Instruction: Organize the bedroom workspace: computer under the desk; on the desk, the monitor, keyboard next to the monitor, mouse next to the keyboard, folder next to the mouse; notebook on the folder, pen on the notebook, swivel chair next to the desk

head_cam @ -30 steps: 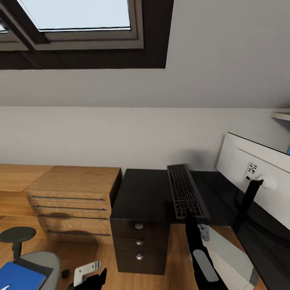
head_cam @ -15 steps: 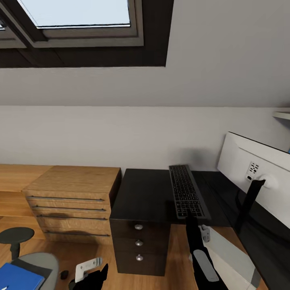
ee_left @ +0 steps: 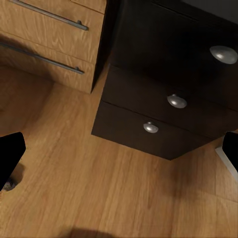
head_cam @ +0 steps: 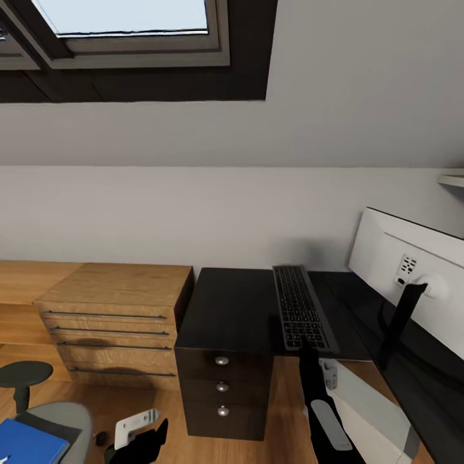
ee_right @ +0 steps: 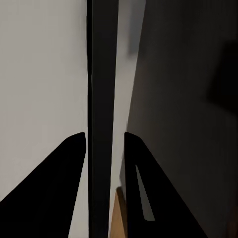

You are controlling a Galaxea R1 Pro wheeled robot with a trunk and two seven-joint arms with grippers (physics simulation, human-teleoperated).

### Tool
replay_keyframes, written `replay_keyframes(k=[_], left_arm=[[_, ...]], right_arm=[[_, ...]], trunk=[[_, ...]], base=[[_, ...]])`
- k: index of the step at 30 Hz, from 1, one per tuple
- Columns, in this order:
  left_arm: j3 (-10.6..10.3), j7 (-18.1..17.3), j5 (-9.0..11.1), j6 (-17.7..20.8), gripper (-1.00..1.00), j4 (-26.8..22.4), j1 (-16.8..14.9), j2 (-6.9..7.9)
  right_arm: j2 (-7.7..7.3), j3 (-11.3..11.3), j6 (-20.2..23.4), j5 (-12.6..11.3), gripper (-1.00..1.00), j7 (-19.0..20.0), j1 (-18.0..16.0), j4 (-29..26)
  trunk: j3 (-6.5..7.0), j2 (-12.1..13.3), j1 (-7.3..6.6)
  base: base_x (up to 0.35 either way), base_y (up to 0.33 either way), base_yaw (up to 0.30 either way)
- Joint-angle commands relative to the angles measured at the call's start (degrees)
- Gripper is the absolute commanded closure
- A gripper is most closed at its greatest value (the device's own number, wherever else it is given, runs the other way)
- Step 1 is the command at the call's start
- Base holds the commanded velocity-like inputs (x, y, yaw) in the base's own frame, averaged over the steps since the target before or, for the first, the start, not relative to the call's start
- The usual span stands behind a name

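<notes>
Your right gripper (head_cam: 303, 348) grips the near end of the keyboard (head_cam: 299, 309), which lies lengthwise over the black bench (head_cam: 232, 309), just left of the monitor (head_cam: 412, 283) that shows you its white back. Your left gripper (head_cam: 138, 438) hangs low over the wood floor, near the grey chair (head_cam: 55, 415) with the blue folder (head_cam: 26, 444) on its seat. A wooden drawer unit (head_cam: 113, 316) stands beside the bench.

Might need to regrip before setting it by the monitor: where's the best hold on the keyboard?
Probably its near short end, approached from the front of the desk, with one finger above and one below. The keyboard is a thin flat slab running lengthwise away from the robot, so only an edge offers a pinch, and that end is closest. The right end effector is shut there now.
</notes>
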Motion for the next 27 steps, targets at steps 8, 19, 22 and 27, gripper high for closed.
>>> replay_keyframes(k=[8,19,22,27], left_arm=[[1.36,0.22,0.64,0.27,-1.0,-0.45,0.0,-0.15],[1.54,-0.01,0.64,0.27,-1.0,-0.45,0.0,-0.05],[1.59,-0.13,0.64,0.18,-1.0,-0.4,0.0,0.02],[1.61,-0.13,0.64,0.18,-1.0,-0.32,0.0,0.0]], right_arm=[[0.05,-0.26,0.06,-0.55,1.0,-0.96,-0.05,0.09],[0.08,-0.12,0.06,-0.47,1.0,-1.33,-0.05,0.1],[0.08,-0.13,0.06,-0.46,1.0,-1.37,-0.05,0.11],[0.06,-0.13,0.06,-0.46,1.0,-2.29,-0.05,0.11]], trunk=[[-1.32,-2.87,1.55],[-1.32,-2.87,1.55],[-1.32,-2.87,1.55],[-1.32,-2.87,1.55]], base=[[0.0,0.0,0.0],[0.0,0.0,0.0],[0.0,0.0,0.0],[-0.08,0.0,0.0]])
